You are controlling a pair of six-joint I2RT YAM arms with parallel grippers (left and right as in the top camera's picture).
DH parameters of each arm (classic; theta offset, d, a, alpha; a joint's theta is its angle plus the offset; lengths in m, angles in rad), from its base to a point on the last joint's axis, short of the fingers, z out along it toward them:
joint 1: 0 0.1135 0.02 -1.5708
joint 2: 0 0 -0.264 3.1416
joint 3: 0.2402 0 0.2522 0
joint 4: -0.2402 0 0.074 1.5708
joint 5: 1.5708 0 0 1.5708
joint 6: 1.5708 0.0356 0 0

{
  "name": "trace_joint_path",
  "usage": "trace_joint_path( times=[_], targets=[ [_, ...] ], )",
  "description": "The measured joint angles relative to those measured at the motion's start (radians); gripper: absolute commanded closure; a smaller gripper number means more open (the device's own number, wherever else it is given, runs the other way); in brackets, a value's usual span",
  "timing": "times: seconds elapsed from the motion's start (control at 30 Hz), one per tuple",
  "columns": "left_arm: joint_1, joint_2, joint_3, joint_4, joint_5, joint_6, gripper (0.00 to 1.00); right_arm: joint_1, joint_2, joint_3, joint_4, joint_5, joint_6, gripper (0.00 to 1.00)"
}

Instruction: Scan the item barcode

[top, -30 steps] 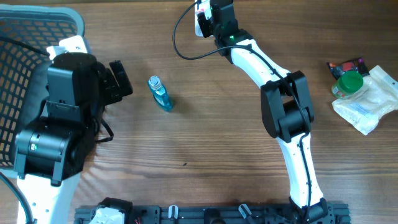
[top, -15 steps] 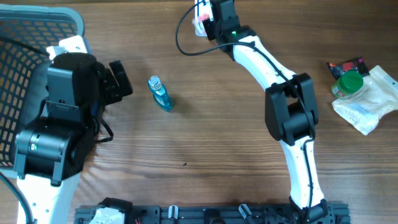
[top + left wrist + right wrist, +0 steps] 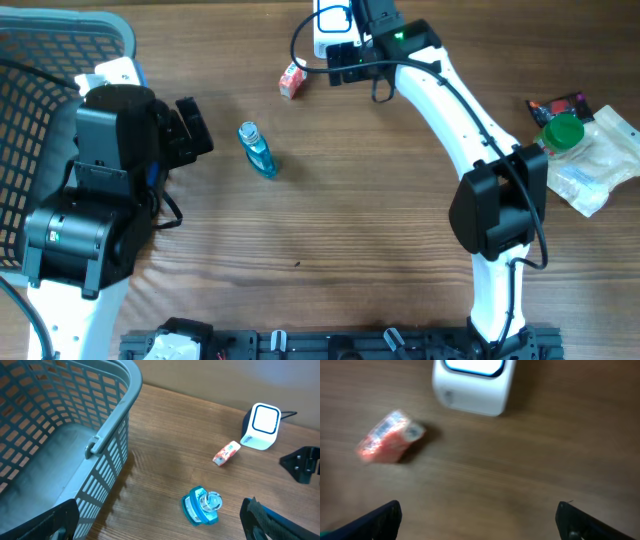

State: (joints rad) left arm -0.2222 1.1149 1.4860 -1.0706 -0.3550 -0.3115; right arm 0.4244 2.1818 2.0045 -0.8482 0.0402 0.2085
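Near edge: a black mounting rail (image 3: 340,345) runs along the wooden table (image 3: 330,240), and both arms rise from this side.
Near left: the left arm (image 3: 90,200), bulky and black, fills the corner and partly covers the basket behind it.
Left gripper (image 3: 195,125): fingers spread wide with nothing between them, pointing right toward the bottle and clear of it.
Blue bottle (image 3: 258,151): a small clear-capped bottle of blue liquid sits on bare wood left of centre, just beyond the left gripper. It stands upright.
Right arm (image 3: 480,200): white links and black joints stretch from the near edge, right of centre, up to the far middle of the table.
Right edge: a green-lidded jar (image 3: 563,132), a crumpled clear bag (image 3: 592,170) and a dark packet (image 3: 558,105) huddle together, well apart from everything else.
Right gripper (image 3: 477,520): fingers spread wide and holding nothing, it hangs over bare wood just on the near side of the scanner.
Item: a small red-and-white carton (image 3: 291,80) lies on the table to the left of the scanner, near it but not touching, outside the right gripper's fingers.
Scanner (image 3: 332,25): a white box with a dark-framed window sits at the far edge.
Far left: a grey-blue mesh basket (image 3: 135,390) occupies the corner.
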Motion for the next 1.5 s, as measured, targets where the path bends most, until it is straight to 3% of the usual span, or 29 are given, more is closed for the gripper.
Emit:
trace_joint_path(
  times=[0.17, 0.27, 0.6, 0.83, 0.93, 1.07, 1.13, 1.37, 1.5],
  targets=[
    [0.0, 0.0, 0.0, 0.0, 0.0, 0.0, 0.0, 0.152, 0.007, -0.001, 0.095, -0.004, 0.03, 0.0],
    [0.0, 0.0, 0.0, 0.0, 0.0, 0.0, 0.0, 0.242, 0.03, -0.001, 0.14, 0.041, 0.136, 0.0],
    [0.0, 0.0, 0.0, 0.0, 0.0, 0.0, 0.0, 0.214, 0.237, -0.001, 0.428, 0.096, 0.423, 0.0],
    [0.0, 0.0, 0.0, 0.0, 0.0, 0.0, 0.0, 0.221, 0.289, -0.001, 0.49, 0.145, 0.537, 0.01],
    [0.0, 0.0, 0.0, 0.0, 0.0, 0.0, 0.0, 0.221, 0.333, -0.001, 0.53, 0.16, 0.557, 0.11],
    [0.0, 0.0, 0.0, 0.0, 0.0, 0.0, 0.0, 0.222, 0.349, -0.001, 0.578, 0.171, 0.577, 0.48],
    [0.0, 0.0, 0.0, 0.0, 0.0, 0.0, 0.0, 0.222, 0.356, -0.001, 0.585, 0.185, 0.585, 0.57],
    [0.0, 0.0, 0.0, 0.0, 0.0, 0.0, 0.0, 0.222, 0.362, -0.001, 0.549, 0.23, 0.58, 0.69],
    [0.0, 0.0, 0.0, 0.0, 0.0, 0.0, 0.0, 0.221, 0.323, 0.0, 0.421, 0.269, 0.555, 0.69]
  ],
)
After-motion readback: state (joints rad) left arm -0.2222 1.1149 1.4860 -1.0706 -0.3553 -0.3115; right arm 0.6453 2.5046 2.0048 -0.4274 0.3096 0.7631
